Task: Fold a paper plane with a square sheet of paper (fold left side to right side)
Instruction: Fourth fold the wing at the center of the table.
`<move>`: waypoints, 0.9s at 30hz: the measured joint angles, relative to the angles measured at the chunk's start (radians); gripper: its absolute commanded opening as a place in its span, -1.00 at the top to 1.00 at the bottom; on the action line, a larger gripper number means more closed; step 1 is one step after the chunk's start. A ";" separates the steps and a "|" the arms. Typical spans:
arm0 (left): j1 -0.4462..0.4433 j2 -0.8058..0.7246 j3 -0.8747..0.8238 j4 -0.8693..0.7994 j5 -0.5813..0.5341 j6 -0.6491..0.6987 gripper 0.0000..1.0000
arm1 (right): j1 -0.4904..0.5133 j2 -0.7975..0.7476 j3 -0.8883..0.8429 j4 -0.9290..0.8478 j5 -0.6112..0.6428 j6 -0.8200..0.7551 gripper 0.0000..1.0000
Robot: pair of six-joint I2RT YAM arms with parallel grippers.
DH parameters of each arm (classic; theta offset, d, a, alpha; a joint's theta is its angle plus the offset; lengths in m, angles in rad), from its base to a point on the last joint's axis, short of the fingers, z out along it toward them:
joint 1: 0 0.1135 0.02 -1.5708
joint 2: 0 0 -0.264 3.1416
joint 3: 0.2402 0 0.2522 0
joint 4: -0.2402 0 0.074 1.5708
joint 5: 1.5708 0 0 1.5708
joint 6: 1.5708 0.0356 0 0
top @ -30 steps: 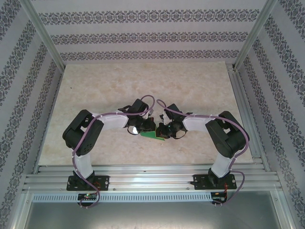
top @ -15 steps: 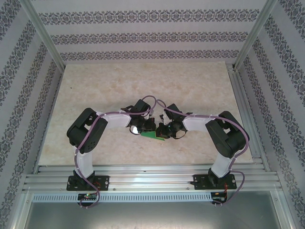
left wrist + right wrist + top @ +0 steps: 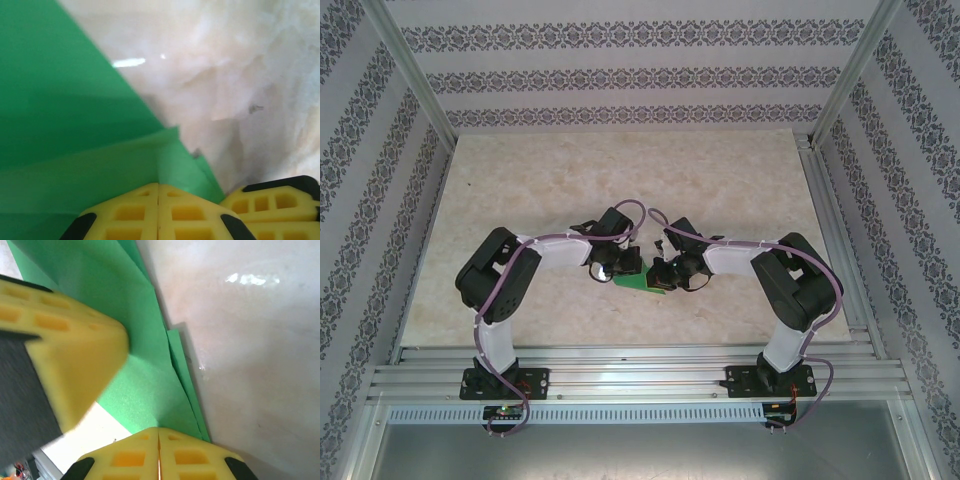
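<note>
**Q:** Where is the paper (image 3: 638, 283) recorded?

**A:** On the table (image 3: 620, 170), toward 6 o'clock from its middle, lying in layers with straight creases. It is flanked by the left gripper (image 3: 158, 202) at its 10 o'clock and the right gripper (image 3: 158, 447) at its 2 o'clock.

**Q:** How are the fingers noted, and why?

**A:** Both pairs of pads are pressed together, and a crease of the paper runs into each seam. The paper is judged to be pinched from both sides, so that the fold can be steadied at one side while the other is worked.

**Q:** What is noted around it?

**A:** Marbled table surface outward, with patterned walls beyond 12 o'clock. Crowding is the hindrance. In the right wrist view a pad (image 3: 75, 360) of the left gripper is seen at 9 o'clock over the paper, so little room is judged available for turning a flap.
</note>
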 measured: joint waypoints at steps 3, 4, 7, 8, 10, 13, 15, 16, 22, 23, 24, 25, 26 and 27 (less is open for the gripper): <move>0.038 -0.023 -0.027 -0.005 -0.011 0.011 0.83 | 0.000 0.000 0.000 0.000 0.000 0.000 0.85; 0.048 -0.029 -0.035 -0.006 -0.014 0.014 0.83 | 0.000 0.000 0.000 0.001 0.000 0.000 0.85; 0.070 -0.037 -0.045 -0.006 -0.016 0.026 0.83 | 0.000 0.001 0.000 0.001 0.000 0.000 0.85; 0.075 -0.037 -0.045 -0.006 -0.013 0.029 0.83 | 0.000 0.001 0.000 0.002 0.000 0.000 0.85; 0.087 -0.037 -0.045 -0.006 -0.011 0.036 0.83 | 0.000 0.001 0.001 0.001 0.000 0.000 0.85; 0.112 -0.037 -0.044 -0.006 -0.008 0.043 0.83 | 0.000 0.003 0.004 0.000 0.000 -0.001 0.85; 0.132 -0.037 -0.044 -0.006 -0.008 0.048 0.83 | 0.000 0.004 0.005 0.000 0.000 -0.001 0.84; 0.146 -0.037 -0.044 -0.007 -0.007 0.052 0.83 | 0.000 0.004 0.005 0.000 0.000 -0.001 0.85; 0.240 -0.049 -0.045 -0.026 -0.018 0.083 0.83 | 0.000 0.004 0.005 0.001 0.000 -0.003 0.85; 0.254 -0.062 -0.050 -0.029 -0.031 0.087 0.83 | 0.000 0.004 0.005 0.001 0.000 -0.003 0.85; 0.266 -0.080 -0.059 -0.031 -0.037 0.090 0.83 | 0.000 0.004 0.005 0.001 0.000 -0.003 0.85; 0.276 -0.109 -0.071 -0.033 -0.043 0.092 0.83 | 0.000 0.005 0.006 0.001 0.000 -0.003 0.85; 0.278 -0.142 -0.084 -0.034 -0.044 0.092 0.83 | 0.000 0.005 0.007 -0.001 0.000 -0.003 0.84; 0.277 -0.170 -0.093 -0.034 -0.044 0.093 0.84 | 0.000 0.005 0.008 -0.002 0.000 -0.003 0.85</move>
